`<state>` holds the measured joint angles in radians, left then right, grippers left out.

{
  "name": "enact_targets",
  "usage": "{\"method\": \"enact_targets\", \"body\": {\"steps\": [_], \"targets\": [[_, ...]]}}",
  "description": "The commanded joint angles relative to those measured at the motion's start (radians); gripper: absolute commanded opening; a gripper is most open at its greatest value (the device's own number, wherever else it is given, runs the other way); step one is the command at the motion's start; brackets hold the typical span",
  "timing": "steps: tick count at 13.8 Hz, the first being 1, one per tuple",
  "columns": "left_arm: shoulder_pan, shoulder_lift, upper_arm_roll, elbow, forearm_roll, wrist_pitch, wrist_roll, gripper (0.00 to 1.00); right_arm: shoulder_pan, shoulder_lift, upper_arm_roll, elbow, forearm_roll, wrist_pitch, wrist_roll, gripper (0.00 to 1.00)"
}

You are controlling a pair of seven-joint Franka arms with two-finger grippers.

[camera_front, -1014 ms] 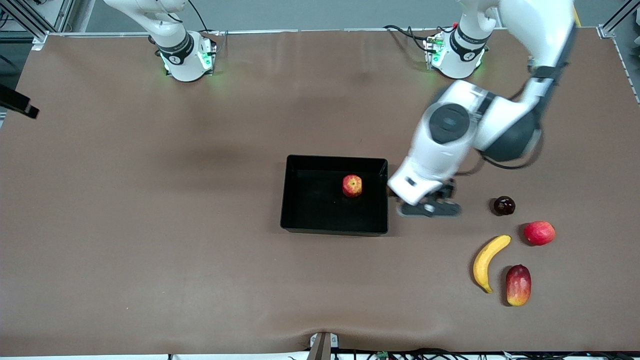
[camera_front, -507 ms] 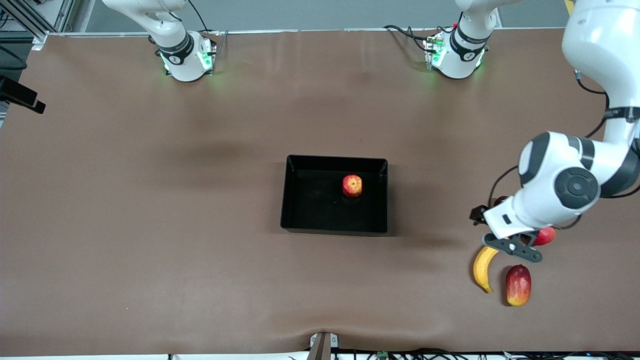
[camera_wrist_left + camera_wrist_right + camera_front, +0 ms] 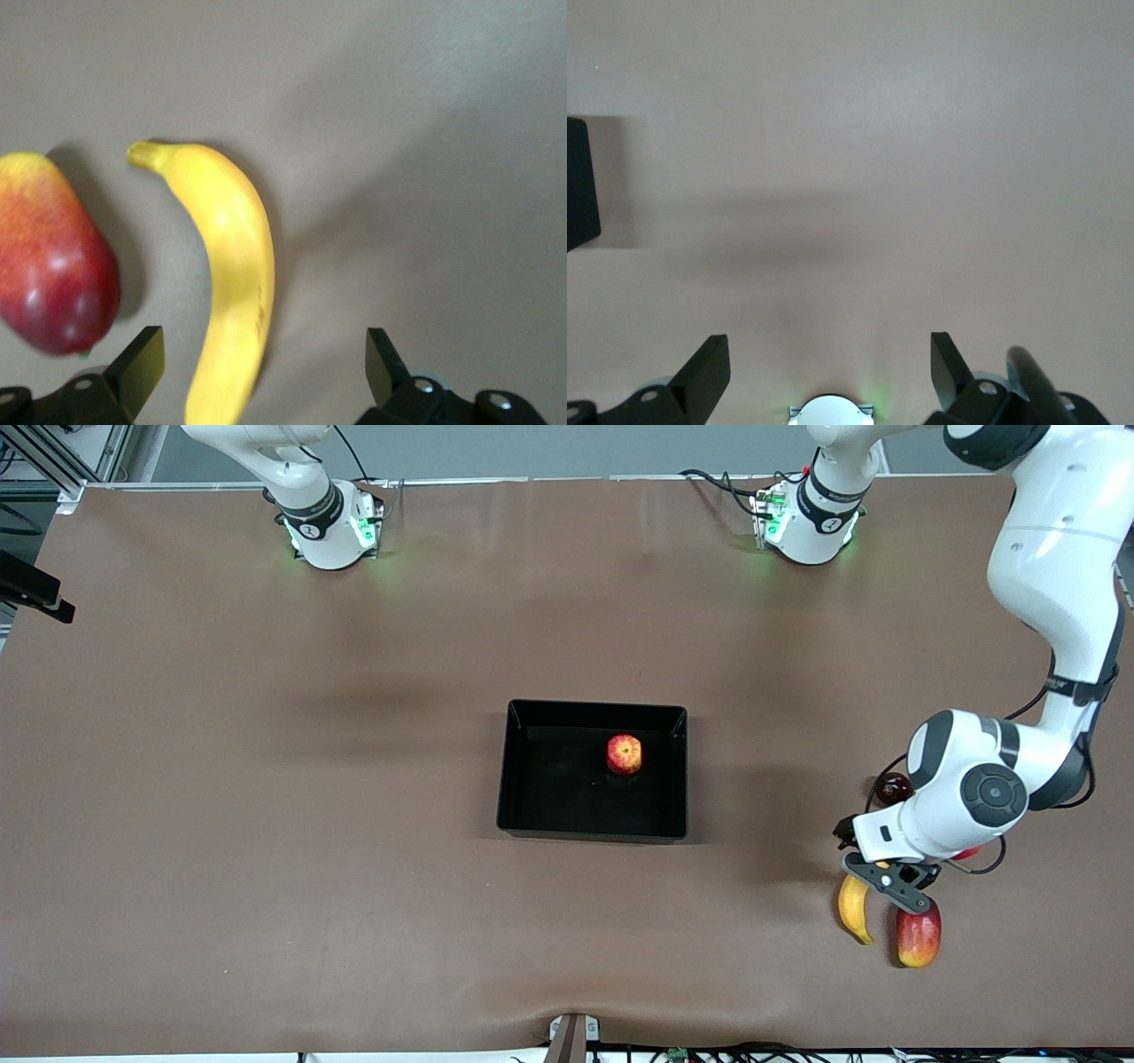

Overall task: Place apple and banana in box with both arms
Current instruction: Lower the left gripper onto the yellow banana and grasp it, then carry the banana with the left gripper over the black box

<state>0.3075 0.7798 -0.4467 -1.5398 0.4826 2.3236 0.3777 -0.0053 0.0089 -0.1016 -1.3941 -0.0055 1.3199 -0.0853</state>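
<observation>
The red-and-yellow apple (image 3: 624,754) rests inside the black box (image 3: 505,775) at the middle of the table. Toward the left arm's end lies the yellow banana (image 3: 852,911) (image 3: 230,266), nearer the front camera than the box. My left gripper (image 3: 889,882) (image 3: 263,367) hangs open just over it. In the left wrist view the banana's end lies between the spread fingers (image 3: 142,361), touching neither. My right gripper (image 3: 830,370) is open and empty, held high over bare table near its own base (image 3: 830,412), where that arm waits.
A red-yellow mango (image 3: 918,937) (image 3: 53,257) lies right beside the banana. A small dark maroon fruit (image 3: 893,786) sits farther from the camera, and a red fruit (image 3: 967,854) is mostly hidden under the left arm. The brown table (image 3: 266,824) stretches wide around the box.
The left arm has swung from beside the box across to the fruits and come down over the banana, its gripper staying open. The right arm has hardly moved.
</observation>
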Motion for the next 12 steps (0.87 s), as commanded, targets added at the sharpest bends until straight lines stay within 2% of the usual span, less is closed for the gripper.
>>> {"method": "enact_targets", "body": {"steps": [1,2,5,6,7,8,10,12], "targets": [[-0.001,0.048,0.028,0.029,0.022,0.074,0.09,1.0,0.018,-0.007,-0.012,0.004,0.019,-0.001,-0.01,1.0],[-0.001,0.059,0.029,0.029,0.025,0.091,0.111,0.93,0.021,-0.007,-0.012,0.003,0.024,-0.001,-0.01,1.0],[-0.001,0.099,0.043,0.027,0.022,0.149,0.11,0.54,0.021,-0.007,-0.013,-0.008,0.058,0.001,-0.008,1.0],[0.001,0.105,0.043,0.027,0.021,0.163,0.107,0.36,0.022,-0.01,-0.012,-0.009,0.058,0.001,-0.008,1.0],[0.001,0.098,0.042,0.027,0.017,0.165,0.099,0.08,0.024,-0.012,-0.01,-0.011,0.058,0.001,-0.008,1.0],[-0.002,0.082,0.039,0.027,0.016,0.163,0.089,0.0,0.027,-0.012,-0.012,-0.011,0.058,-0.001,-0.008,1.0],[-0.01,0.03,0.022,0.027,0.011,0.108,0.035,0.0,0.028,-0.015,-0.013,-0.016,0.058,-0.001,-0.008,1.0],[-0.005,-0.011,-0.055,0.049,-0.015,0.005,-0.043,0.0,0.027,-0.018,-0.012,-0.019,0.058,0.002,-0.008,1.0]]}}
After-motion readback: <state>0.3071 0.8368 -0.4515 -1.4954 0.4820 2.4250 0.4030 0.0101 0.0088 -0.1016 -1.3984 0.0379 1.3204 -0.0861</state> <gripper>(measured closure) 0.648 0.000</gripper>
